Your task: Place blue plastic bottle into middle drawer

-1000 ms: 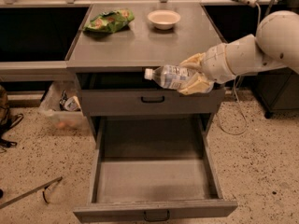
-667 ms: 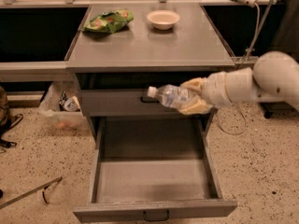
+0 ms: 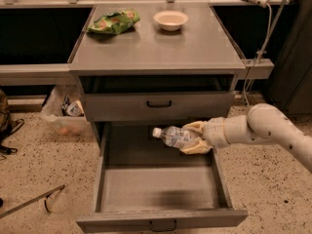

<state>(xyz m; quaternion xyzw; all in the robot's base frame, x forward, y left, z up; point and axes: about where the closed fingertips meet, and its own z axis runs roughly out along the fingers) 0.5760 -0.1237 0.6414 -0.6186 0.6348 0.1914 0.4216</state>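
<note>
The blue plastic bottle (image 3: pixel 174 136) is clear with a white cap pointing left and lies sideways in my gripper (image 3: pixel 195 138). The gripper's cream fingers (image 3: pixel 196 126) are shut around the bottle's right end. My white arm reaches in from the right. The bottle hangs above the back part of the middle drawer (image 3: pixel 161 186), which is pulled far out, a deep grey box with a flat bare floor and a small black handle at its front. The bottle is not touching the drawer floor.
The upper grey drawer front (image 3: pixel 158 105) with a black handle is shut just above the bottle. On the cabinet top lie a green snack bag (image 3: pixel 113 22) and a white bowl (image 3: pixel 170 19). A clear bin (image 3: pixel 63 115) stands on the floor to the left.
My gripper has carried the bottle down from in front of the upper drawer front to above the open middle drawer. The arm has lowered with it.
</note>
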